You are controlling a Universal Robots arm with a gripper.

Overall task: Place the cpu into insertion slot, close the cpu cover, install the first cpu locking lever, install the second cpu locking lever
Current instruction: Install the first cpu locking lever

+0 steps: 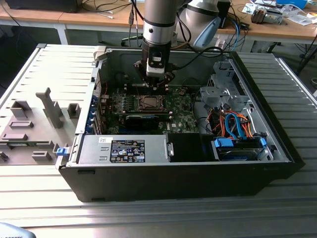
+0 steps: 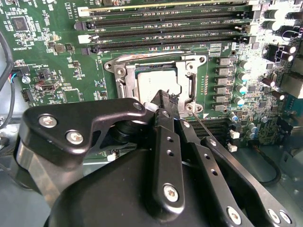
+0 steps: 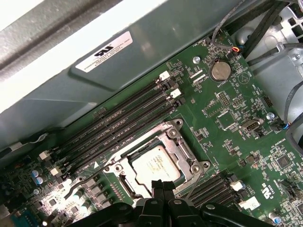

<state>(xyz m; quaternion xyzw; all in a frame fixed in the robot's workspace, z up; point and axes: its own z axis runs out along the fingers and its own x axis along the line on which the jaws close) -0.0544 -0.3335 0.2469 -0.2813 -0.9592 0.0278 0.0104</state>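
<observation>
You've got the pincer (image 2: 163, 101) low over the socket area, inside the open computer case (image 1: 277, 144) that sits on the counter (image 1: 148, 218). In both wrist views the fingers (image 3: 158, 187) are pressed together with no gap, tip right at the near edge of the socket. Nothing held that I can see (closed on air, tip used as a pusher by the look of it).

The cpu (image 3: 154, 163) already lies flat in the insertion slot (image 2: 124, 81), dull silver top showing. The cpu cover (image 3: 191, 163) is down: its silvery frame lies around the chip, the chip showing through the window. A thin wire lever (image 2: 204, 126) runs out from the socket corner beside the fingertip, in the second wrist view. Whether it's latched or free, I can't tell from here.

Handling notes, my judgement:
- Chip: light, rigid, fragile underneath. Don't press on its top; nothing more to grab there.
- Cover: thin sheet metal, stiff enough but bends if loaded at one corner.
- Lever: springy steel wire, slippery and narrow. Take it near its free end, push it flat-on with the fingertip side, or it'll skate off onto the motherboard (image 3: 236, 123) parts.

Memory slots (image 3: 118, 120) sit just beside the socket on its far side.
</observation>
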